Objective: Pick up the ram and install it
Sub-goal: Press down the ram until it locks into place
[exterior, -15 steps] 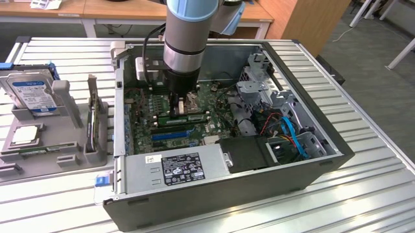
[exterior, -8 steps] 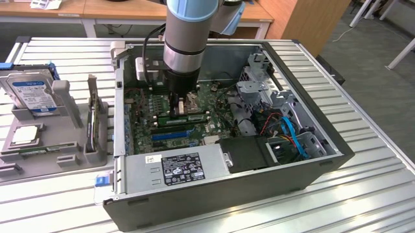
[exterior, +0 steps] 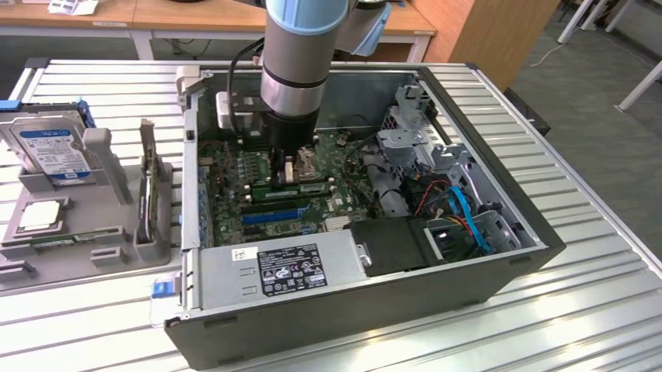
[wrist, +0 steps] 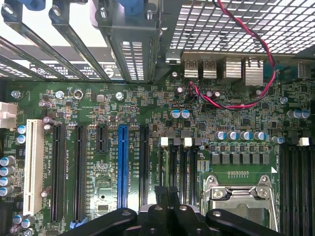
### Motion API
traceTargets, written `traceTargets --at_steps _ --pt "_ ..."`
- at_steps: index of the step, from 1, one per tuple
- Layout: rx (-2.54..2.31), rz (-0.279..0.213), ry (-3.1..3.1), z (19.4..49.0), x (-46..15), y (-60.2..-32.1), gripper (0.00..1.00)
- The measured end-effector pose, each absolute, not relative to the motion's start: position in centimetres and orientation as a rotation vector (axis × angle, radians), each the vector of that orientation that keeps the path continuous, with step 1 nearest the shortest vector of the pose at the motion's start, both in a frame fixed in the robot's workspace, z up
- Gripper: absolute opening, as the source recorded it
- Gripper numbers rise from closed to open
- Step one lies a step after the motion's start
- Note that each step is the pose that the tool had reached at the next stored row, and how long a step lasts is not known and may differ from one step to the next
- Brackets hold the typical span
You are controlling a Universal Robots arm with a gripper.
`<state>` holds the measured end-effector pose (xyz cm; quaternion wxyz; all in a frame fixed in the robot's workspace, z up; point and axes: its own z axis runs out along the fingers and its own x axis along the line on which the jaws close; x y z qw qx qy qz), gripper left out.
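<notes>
In the exterior view the arm reaches down into the open computer case (exterior: 497, 256). My gripper (exterior: 294, 177) is shut just above the motherboard (exterior: 232, 182). The ram (exterior: 302, 187), a narrow green stick with black chips, lies along the memory slots directly under the fingertips. I cannot tell whether they touch it. In the wrist view the black fingertips of the gripper (wrist: 167, 192) are pressed together over the row of memory slots (wrist: 181, 160), beside the metal processor socket (wrist: 240, 194).
A grey fixture (exterior: 21, 271) stands at the exterior view's left. It holds a hard drive with a blue label (exterior: 52, 147), a square silver chip (exterior: 39, 214), another green stick (exterior: 52, 239) and an upright card (exterior: 153, 194). The power supply (exterior: 279, 267) and cables (exterior: 466, 213) crowd the case.
</notes>
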<state>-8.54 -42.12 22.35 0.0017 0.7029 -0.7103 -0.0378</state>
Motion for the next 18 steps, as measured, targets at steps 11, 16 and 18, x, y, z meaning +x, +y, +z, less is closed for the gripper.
traceTargets --at_steps 11,16,18 --pt "2.206 -0.119 -2.229 22.32 -8.54 -42.12 0.10" --pt "2.206 -0.119 -2.229 22.30 -8.55 -42.12 0.10" --pt "2.206 -0.119 -2.229 22.30 -8.55 -42.12 0.10"
